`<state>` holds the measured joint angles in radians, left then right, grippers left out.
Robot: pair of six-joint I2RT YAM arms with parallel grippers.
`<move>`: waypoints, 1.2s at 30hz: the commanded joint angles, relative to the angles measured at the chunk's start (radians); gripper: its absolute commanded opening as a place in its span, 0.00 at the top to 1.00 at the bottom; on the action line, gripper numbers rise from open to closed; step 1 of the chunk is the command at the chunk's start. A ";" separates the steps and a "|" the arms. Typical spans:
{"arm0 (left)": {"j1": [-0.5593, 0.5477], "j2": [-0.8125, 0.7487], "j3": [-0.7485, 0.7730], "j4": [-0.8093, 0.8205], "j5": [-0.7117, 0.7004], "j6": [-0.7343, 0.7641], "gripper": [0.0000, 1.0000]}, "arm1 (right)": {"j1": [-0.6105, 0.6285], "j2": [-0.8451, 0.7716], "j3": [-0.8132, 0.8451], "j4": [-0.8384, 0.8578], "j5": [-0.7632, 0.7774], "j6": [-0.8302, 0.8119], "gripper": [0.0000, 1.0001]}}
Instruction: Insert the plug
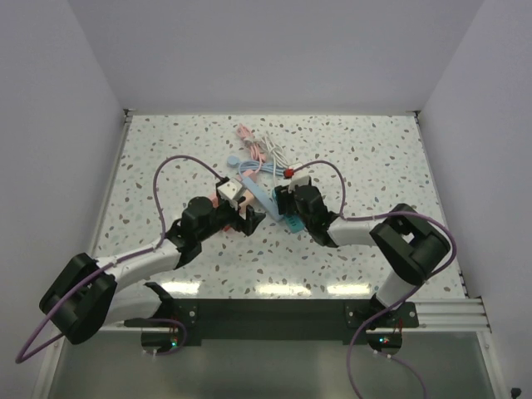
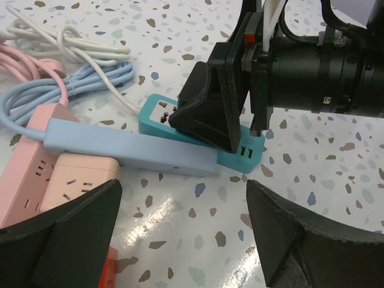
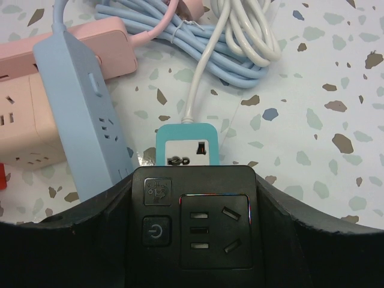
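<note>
Across the middle of the top view, your speckled table (image 1: pixel 374 158) sits inside plain white walls (image 1: pixel 274 50). At centre frame your right gripper (image 1: pixel 287 204) is clamped on the black plug (image 3: pixel 215 231), which is right over the teal strip (image 2: pixel 159 114). Your left gripper (image 2: pixel 183 234) gapes wide above the pink strips (image 2: pixel 36 162).

Count: five socket units. Three are long: the teal strip (image 3: pixel 183 141), a blue strip (image 3: pixel 84 102) right alongside it, and a pink strip (image 3: pixel 117 51) just past the blue one. Two are blocky: a black socket block (image 3: pixel 198 222) over the teal strip's middle, and a peach cube (image 3: pixel 24 126) across the blue strip from teal. Three coiled cables lie beyond the teal strip's cord end: white cable (image 3: pixel 252 30), blue cable (image 3: pixel 150 18), pink cable (image 2: pixel 24 65).
</note>
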<state>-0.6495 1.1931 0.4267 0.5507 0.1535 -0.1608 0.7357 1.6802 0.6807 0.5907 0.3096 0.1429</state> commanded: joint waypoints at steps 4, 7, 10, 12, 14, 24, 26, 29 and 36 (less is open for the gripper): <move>0.007 -0.041 -0.017 0.018 -0.003 0.018 0.10 | 0.060 0.095 -0.112 -0.221 -0.044 0.126 1.00; 0.007 -0.040 -0.020 0.023 -0.002 0.018 0.10 | 0.076 0.104 -0.139 -0.197 -0.029 0.150 1.00; 0.007 -0.038 -0.019 0.023 0.003 0.018 0.10 | 0.100 0.115 -0.155 -0.186 -0.009 0.168 1.00; 0.007 -0.041 -0.022 0.026 0.003 0.018 0.10 | 0.116 0.122 -0.155 -0.190 0.005 0.181 1.00; 0.007 -0.043 -0.022 0.028 0.006 0.017 0.10 | 0.131 0.134 -0.156 -0.195 0.020 0.188 1.00; 0.007 -0.050 -0.028 0.029 0.009 0.015 0.10 | 0.206 0.237 -0.161 -0.193 0.105 0.250 1.00; 0.008 -0.052 -0.028 0.029 0.009 0.015 0.10 | 0.225 0.263 -0.156 -0.206 0.114 0.260 1.00; 0.007 -0.056 -0.032 0.031 0.009 0.014 0.10 | 0.248 0.286 -0.158 -0.212 0.131 0.280 1.00; 0.007 -0.072 -0.036 0.032 0.011 0.012 0.10 | 0.318 0.277 -0.147 -0.308 0.183 0.325 1.00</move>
<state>-0.6483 1.1450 0.3958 0.5522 0.1535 -0.1612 0.9714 1.8240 0.6357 0.8497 0.6483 0.3531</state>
